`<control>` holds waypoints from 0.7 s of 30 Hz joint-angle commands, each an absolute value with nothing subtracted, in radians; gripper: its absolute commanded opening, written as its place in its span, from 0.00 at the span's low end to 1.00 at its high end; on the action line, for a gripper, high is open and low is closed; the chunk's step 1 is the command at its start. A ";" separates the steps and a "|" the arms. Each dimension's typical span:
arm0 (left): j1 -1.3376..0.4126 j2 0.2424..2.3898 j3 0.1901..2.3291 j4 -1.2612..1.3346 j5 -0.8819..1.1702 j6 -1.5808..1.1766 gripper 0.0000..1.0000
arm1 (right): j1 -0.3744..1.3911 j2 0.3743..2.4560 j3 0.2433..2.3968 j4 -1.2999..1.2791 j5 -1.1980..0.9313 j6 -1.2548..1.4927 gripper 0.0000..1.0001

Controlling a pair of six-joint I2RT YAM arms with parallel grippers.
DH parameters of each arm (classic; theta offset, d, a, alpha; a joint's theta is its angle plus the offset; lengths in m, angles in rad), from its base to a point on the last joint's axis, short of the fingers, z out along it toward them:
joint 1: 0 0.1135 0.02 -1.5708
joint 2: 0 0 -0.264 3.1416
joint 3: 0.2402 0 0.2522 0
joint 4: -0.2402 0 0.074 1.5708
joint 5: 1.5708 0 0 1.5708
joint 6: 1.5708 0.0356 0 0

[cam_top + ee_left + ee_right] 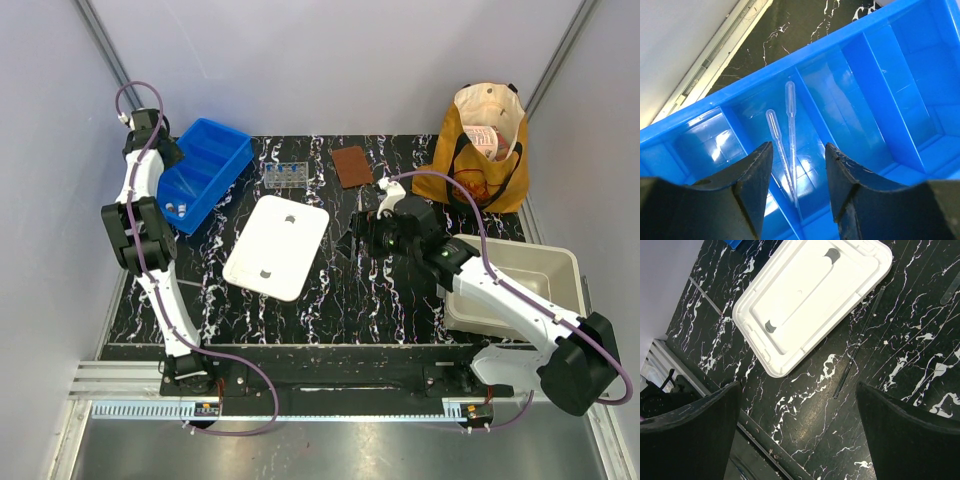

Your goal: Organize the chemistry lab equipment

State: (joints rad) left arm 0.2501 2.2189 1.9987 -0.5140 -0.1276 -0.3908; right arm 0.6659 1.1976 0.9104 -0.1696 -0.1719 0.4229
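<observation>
Hanging over the blue bin [840,41], the left gripper [799,150] has its fingers apart above two clear droppers [791,120]. The right gripper [797,387] is spread wide, empty, near a thin rod [858,342].

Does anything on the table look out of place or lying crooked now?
Yes. A thin rod lies loose on the black table, beside the white lid, in no container. The lid itself lies askew to the table's edges, covering nothing. The two clear pipettes lie neatly in the blue bin.
</observation>
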 commanded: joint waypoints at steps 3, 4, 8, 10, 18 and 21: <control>0.255 2.085 1.976 -0.494 -0.104 -0.391 0.53 | 0.672 1.186 0.963 -0.198 -0.115 0.428 1.00; 0.253 2.057 1.962 -0.498 -0.098 -0.393 0.53 | 0.672 1.184 0.965 -0.209 -0.103 0.436 1.00; 0.250 1.930 1.858 -0.523 -0.074 -0.411 0.55 | 0.672 1.183 0.979 -0.265 -0.057 0.454 1.00; 0.242 1.856 1.797 -0.538 -0.074 -0.417 0.56 | 0.670 1.178 0.989 -0.294 -0.052 0.456 1.00; 0.235 1.528 1.458 -0.604 -0.127 -0.515 0.71 | 0.672 1.132 0.988 -0.340 -0.063 0.449 1.00; 0.235 1.425 1.333 -0.624 -0.173 -0.583 0.78 | 0.672 1.121 0.991 -0.344 -0.083 0.453 1.00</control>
State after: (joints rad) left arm 0.2317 1.5154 1.4624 -0.5842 -0.1066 -0.4820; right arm 0.6659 1.1564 0.9463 -0.3374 -0.0875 0.4465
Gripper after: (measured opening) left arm 0.747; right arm 0.993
